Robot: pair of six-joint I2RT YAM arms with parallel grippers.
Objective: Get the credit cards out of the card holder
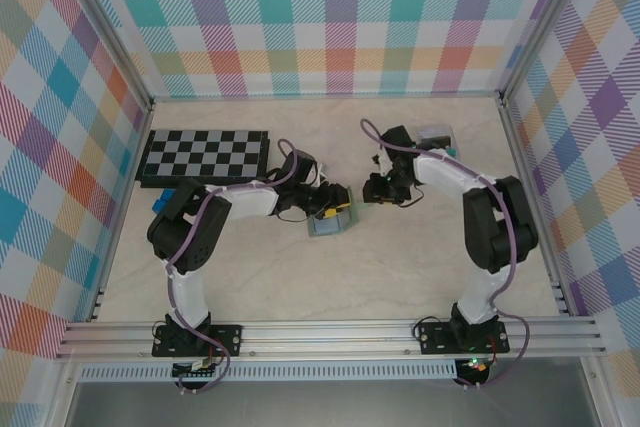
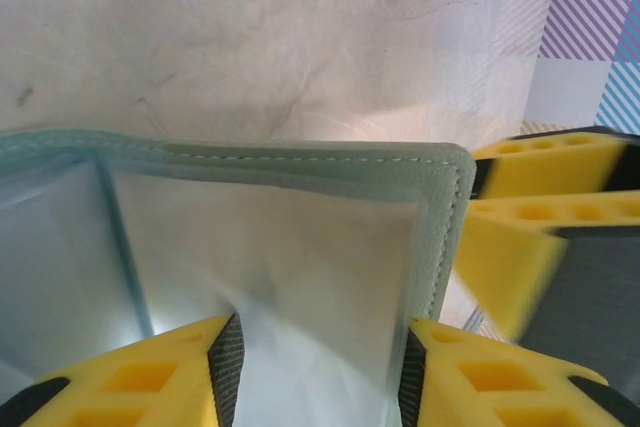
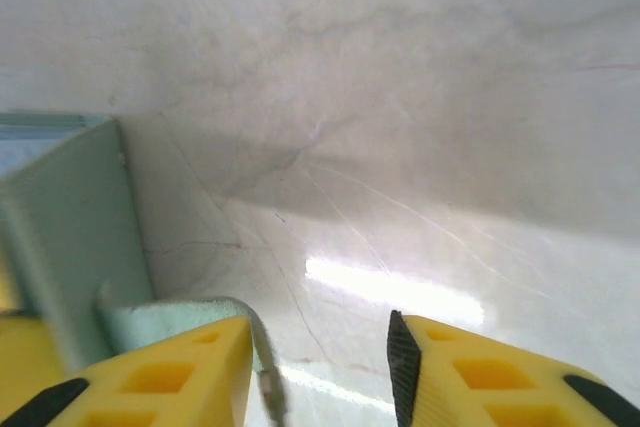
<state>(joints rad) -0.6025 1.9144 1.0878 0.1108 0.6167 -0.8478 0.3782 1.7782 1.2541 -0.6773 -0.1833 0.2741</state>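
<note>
Where the wallet (image 1: 332, 223) lies on the counter (image 1: 400, 287), near its middle and a little left of centre, both arms reach to it. The left arm (image 1: 205, 222) comes in from the left, and the left jaws sit over the wallet's right part. In the left wrist view the wallet (image 2: 300, 237) is open: a sage-green stitched border runs along its far and right edges, and pale grey-blue pockets (image 2: 60, 247) fill the inner face. The left jaws are parted, their yellow fingers (image 2: 130, 382) one to each side of a strip of the right-hand pocket. Nothing is clamped between the pads; whether the tips press on the pocket cannot be told.

The right arm (image 1: 490, 217) bends in from the right, and the right jaws stand just beside the wallet's right edge; their yellow fingers (image 2: 540, 227) show there in the left wrist view, blurred. In the right wrist view the right jaws are released, with bare counter (image 3: 420, 117) in the gap between the fingers (image 3: 500, 387). The wallet's green cover (image 3: 70, 227) lies at the left, and its tab (image 3: 180, 315) curls just over the finger on that side.

A chessboard (image 1: 205, 155) lies at the far left and a clear box (image 1: 437, 135) at the far right, both apart from the wallet.
</note>
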